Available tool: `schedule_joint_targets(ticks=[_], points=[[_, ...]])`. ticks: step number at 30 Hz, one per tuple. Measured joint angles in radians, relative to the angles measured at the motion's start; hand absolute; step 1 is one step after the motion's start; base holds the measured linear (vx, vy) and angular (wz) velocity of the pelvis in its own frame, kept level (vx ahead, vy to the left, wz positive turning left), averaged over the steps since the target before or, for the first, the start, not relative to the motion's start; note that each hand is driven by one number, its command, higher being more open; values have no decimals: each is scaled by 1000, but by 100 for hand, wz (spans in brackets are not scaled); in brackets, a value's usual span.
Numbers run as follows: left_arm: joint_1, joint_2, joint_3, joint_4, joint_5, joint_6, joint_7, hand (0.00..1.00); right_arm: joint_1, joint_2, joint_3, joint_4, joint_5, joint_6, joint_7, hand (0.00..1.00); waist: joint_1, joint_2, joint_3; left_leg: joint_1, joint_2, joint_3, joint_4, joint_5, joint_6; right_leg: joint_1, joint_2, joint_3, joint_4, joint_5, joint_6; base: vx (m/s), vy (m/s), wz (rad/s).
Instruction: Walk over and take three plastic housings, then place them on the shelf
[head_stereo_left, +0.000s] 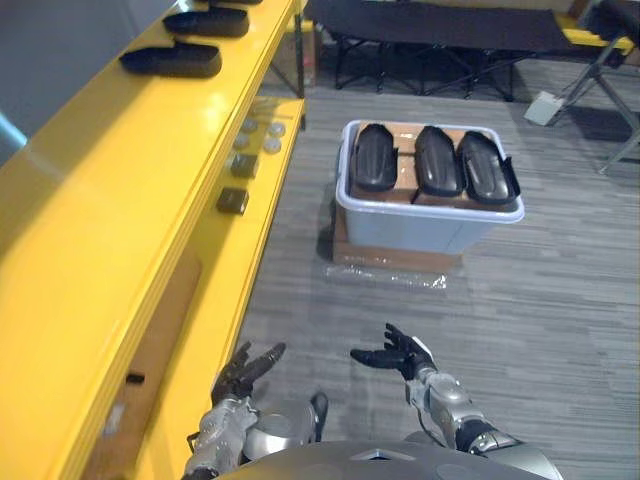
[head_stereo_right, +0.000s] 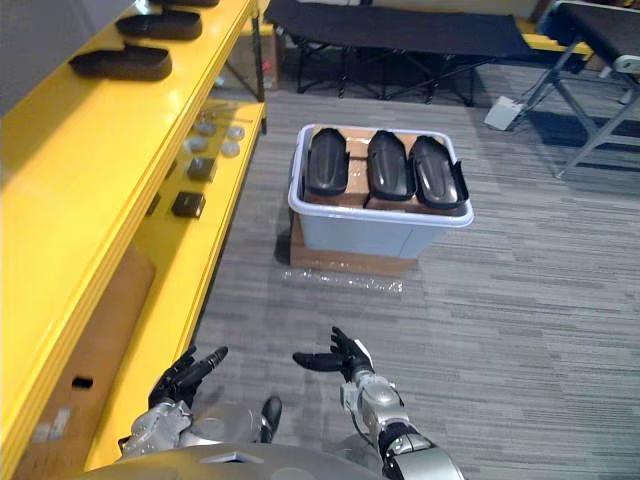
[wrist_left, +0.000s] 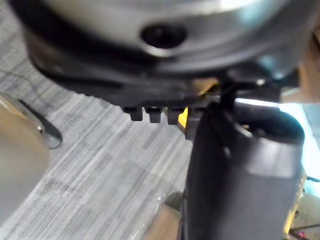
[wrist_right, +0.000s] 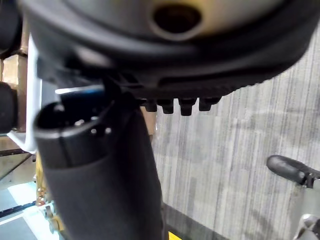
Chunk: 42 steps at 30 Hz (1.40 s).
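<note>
Three black plastic housings lie side by side on top of a pale blue bin on the carpet ahead. Three more black housings rest on the top of the yellow shelf to my left. My left hand is low beside the shelf, fingers straight, holding nothing. My right hand hovers over the carpet well short of the bin, fingers spread and empty.
The bin stands on a cardboard box. Small dark blocks and round grey parts sit on the shelf's lower level. A black folding table stands behind the bin, and a metal stand is at the right.
</note>
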Motion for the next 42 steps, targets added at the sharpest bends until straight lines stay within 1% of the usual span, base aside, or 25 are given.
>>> schedule_joint_targets(ticks=[2, 4, 5, 8, 9, 11, 13, 15, 16, 17, 19, 21, 22, 23, 24, 26, 28, 32, 33, 35, 37, 38, 39, 41, 42], points=[[-36, 13, 1, -5, -5, 13, 5, 100, -7, -1, 19, -3, 4, 6, 0, 100, -6, -6, -2, 10, 11, -15, 1, -19, -22, -55, 164, 57, -404, 72, 90, 312, -6, 15], [-63, 10, -1, -33, -6, 31, 2, 100, -6, -7, 16, -3, 4, 17, -5, 100, -16, -10, -1, 19, 9, -60, 3, -40, -31, -75, 225, 129, -605, 197, 104, 310, -127, 70], [-66, 7, 0, -54, -7, 32, -2, 100, -3, -8, 13, -3, 4, 30, -14, 100, -17, -18, -1, 29, 2, -92, 15, -69, -31, -94, 224, 170, -656, 253, 104, 313, -177, 84], [-61, 2, 1, -68, -7, 46, -10, 100, 11, -2, -40, -4, -2, 33, -17, 100, -20, -38, 0, 28, -14, -167, 133, -187, -46, -97, 180, 216, -609, 269, 89, 362, -243, 80], [-43, 0, 14, -55, -10, 58, -10, 100, 11, -7, -77, -6, -34, 33, -21, 100, -15, -20, -4, 35, 14, -193, 177, -247, -65, -110, 189, 191, -521, 289, 31, 353, -252, 46], [-19, -9, 21, -52, -18, 67, -9, 100, 10, -11, -103, -10, -38, 33, -30, 100, -16, -2, -15, 47, 54, -202, 174, -258, -81, -113, 217, 175, -487, 236, 17, 337, -230, 12], [3, -19, 40, -26, -37, 69, -15, 100, -2, -16, -136, -10, -37, 34, -51, 100, -10, 4, -18, 37, 86, -183, 230, -244, -107, -102, 257, 171, -475, 194, -4, 400, -262, -19], [15, -22, 65, -5, -61, 64, -25, 100, 1, -30, -140, -9, -36, 33, -59, 100, -12, 9, -21, -20, 105, -151, 397, -208, -163, -48, 291, 162, -510, 174, -11, 314, -170, -11], [14, -30, 67, 4, -62, 50, -31, 100, 13, -42, -137, -8, -36, 33, -59, 100, -17, 14, -22, -79, 114, -136, 534, -156, -199, 0, 315, 155, -559, 174, -14, 349, -164, 19], [8, -31, 79, 2, -60, 25, -43, 100, 36, -51, -139, -8, -35, 34, -69, 100, -13, 20, -23, -183, 131, -98, 735, -120, -210, 73, 354, 141, -640, 180, -32, 405, -178, 16], [7, -40, 89, 1, -54, 8, -55, 100, 37, -52, -159, -2, -24, 35, -100, 100, -2, 29, -24, -281, 126, -54, 750, -185, -179, 128, 385, 157, -683, 173, -45, 365, -104, -28], [6, -42, 89, -2, -53, 7, -46, 100, 30, -45, -159, -1, -14, 33, -108, 100, 24, 17, -16, -294, 118, 6, 590, -197, -170, 151, 381, 200, -687, 180, -33, 270, 14, -78], [5, -39, 96, -2, -53, 6, -33, 100, 29, -39, -160, -2, -19, 24, -106, 100, 23, 9, -9, -286, 123, 44, 406, -157, -164, 168, 381, 221, -685, 175, -25, 259, 64, -68], [0, -49, 100, 0, -53, 6, -29, 100, 31, -41, -164, -8, -23, 17, -107, 100, 8, 28, -15, -280, 137, 38, 220, -7, -158, 182, 395, 226, -684, 161, -5, 252, 76, -50], [-12, -56, 101, 4, -51, 9, -33, 100, 35, -36, -172, -12, -27, 15, -112, 100, 6, 33, -14, -269, 134, 49, 209, 23, -105, 185, 398, 236, -684, 153, 7, 231, 65, -25], [-73, -38, 96, 3, -44, 9, -34, 100, 54, -3, -178, -40, -24, 8, -123, 100, 4, -28, 3, -215, 89, 60, 78, 74, -92, 180, 347, 242, -683, 140, 29, 213, 62, 4], [-112, -37, 86, 4, -41, 8, -27, 100, 58, 3, -178, -44, -18, 1, -114, 100, -10, -45, 13, -204, 73, 51, 52, 81, -85, 181, 333, 241, -683, 137, 34, 144, 66, 19], [-112, -36, 44, 12, -61, 9, -15, 100, 72, -4, -179, -44, -108, -43, -85, 100, -18, -46, 17, -148, 47, 53, -7, 96, -63, 175, 283, 235, -606, 83, 74, 88, 37, 1], [-108, -30, 43, 12, -73, 9, -10, 100, 70, -3, -179, -43, -130, -54, -77, 100, -17, -46, 16, -143, 45, 57, -15, 98, -60, 145, 246, 201, -522, 42, 67, 45, 20, 2], [-99, -24, 41, 16, -95, 9, -6, 100, 69, 4, -177, -42, -160, -75, -63, 100, -11, -44, 16, -141, 53, 48, -12, 95, -64, 112, 151, 130, -393, 28, 45, 11, 10, 8], [-85, -2, 42, 32, -113, 8, -6, 100, 66, 9, -175, -42, -196, -94, -55, 100, -8, -41, 17, -148, 73, 28, 17, 75, -87, 101, 79, 125, -323, 28, 43, -19, -98, 16], [-60, 17, 44, 34, -136, 5, -6, 100, 62, 14, -160, -42, -198, -113, -54, 100, -7, -38, 15, -160, 99, 11, 45, 53, -116, 102, 65, 134, -316, 40, 53, -59, -272, 20], [-30, 44, 46, 49, -152, -2, -7, 100, 56, 20, -134, -42, -205, -136, -55, 100, -5, -49, 7, -183, 130, -11, 80, 35, -147, 113, 63, 139, -343, 75, 108, -57, -280, 20], [-13, 62, 52, 62, -179, -14, -13, 100, 54, 30, -115, -42, -216, -141, -55, 100, 1, -77, -2, -189, 139, -18, 78, 36, -172, 120, 63, 129, -401, 121, 183, -42, -325, 9], [17, 69, 73, 65, -210, -23, -22, 100, 54, 37, -86, -41, -215, -142, -48, 100, 18, -117, -15, -194, 142, -18, 72, 41, -201, 132, 68, 113, -464, 114, 195, -18, -464, -1]])
